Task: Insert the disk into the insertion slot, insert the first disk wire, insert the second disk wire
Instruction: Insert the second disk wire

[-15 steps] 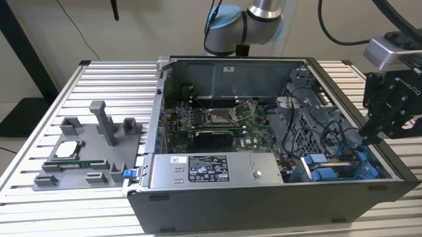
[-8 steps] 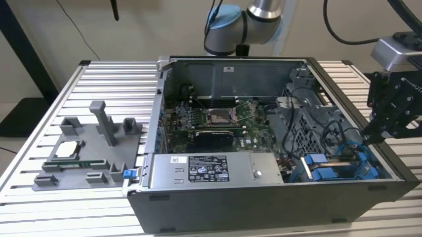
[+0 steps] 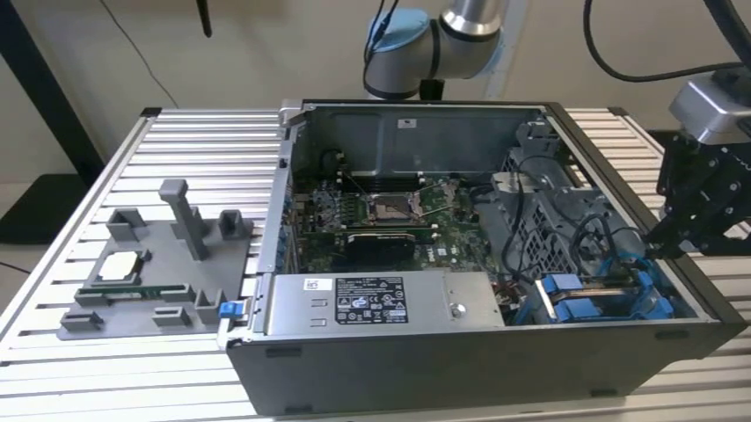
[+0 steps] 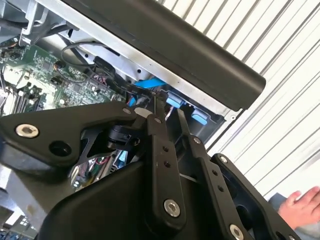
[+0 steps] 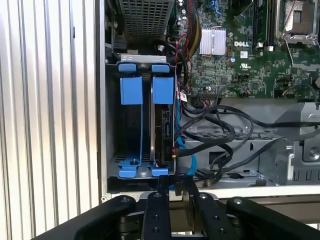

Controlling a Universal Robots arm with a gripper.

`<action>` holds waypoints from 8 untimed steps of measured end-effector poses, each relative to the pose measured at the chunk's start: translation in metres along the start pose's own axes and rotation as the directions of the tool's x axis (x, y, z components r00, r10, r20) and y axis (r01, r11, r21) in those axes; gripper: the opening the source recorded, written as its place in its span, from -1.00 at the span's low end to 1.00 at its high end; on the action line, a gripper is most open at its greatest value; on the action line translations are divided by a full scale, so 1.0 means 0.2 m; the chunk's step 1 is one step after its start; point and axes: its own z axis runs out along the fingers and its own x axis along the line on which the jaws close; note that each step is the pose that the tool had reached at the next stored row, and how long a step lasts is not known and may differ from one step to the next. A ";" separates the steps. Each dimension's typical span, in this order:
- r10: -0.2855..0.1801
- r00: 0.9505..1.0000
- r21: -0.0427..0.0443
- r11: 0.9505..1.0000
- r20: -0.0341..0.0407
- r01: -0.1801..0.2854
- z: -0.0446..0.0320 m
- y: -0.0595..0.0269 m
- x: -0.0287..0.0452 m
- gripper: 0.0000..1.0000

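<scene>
The disk (image 5: 165, 131) stands in its blue carrier (image 5: 162, 90) inside the insertion slot (image 5: 108, 125) of the grey drive cage, beside a second blue carrier (image 5: 131, 90). In the exterior view both carriers (image 3: 596, 297) sit at the case's front corner on the exterior view's right. A thin blue disk wire (image 5: 190, 161) curves from the disk's connector edge down to my gripper (image 5: 176, 185), whose fingers are open beside its end just outside the case wall. My gripper (image 3: 659, 246) hangs over the case's edge on the exterior view's right. In the second wrist view the gripper (image 4: 167, 114) points at the blue tabs (image 4: 173, 102).
Black cables (image 5: 215, 131) loop beside the cage over the motherboard (image 3: 375, 215). A perforated grey cage (image 5: 145, 17) and the power supply (image 3: 375, 303) lie nearby. A grey fixture tray (image 3: 153, 272) stands on the exterior view's left. A person's hand (image 4: 302, 205) rests on the ribbed table.
</scene>
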 end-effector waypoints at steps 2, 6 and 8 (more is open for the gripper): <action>0.000 1.000 0.000 1.000 0.018 0.000 0.005 -0.002 0.015 1.00; 0.001 0.997 -0.002 1.000 0.075 -0.001 0.012 -0.008 0.022 1.00; 0.001 0.996 -0.002 1.000 0.094 -0.001 0.018 -0.011 0.029 1.00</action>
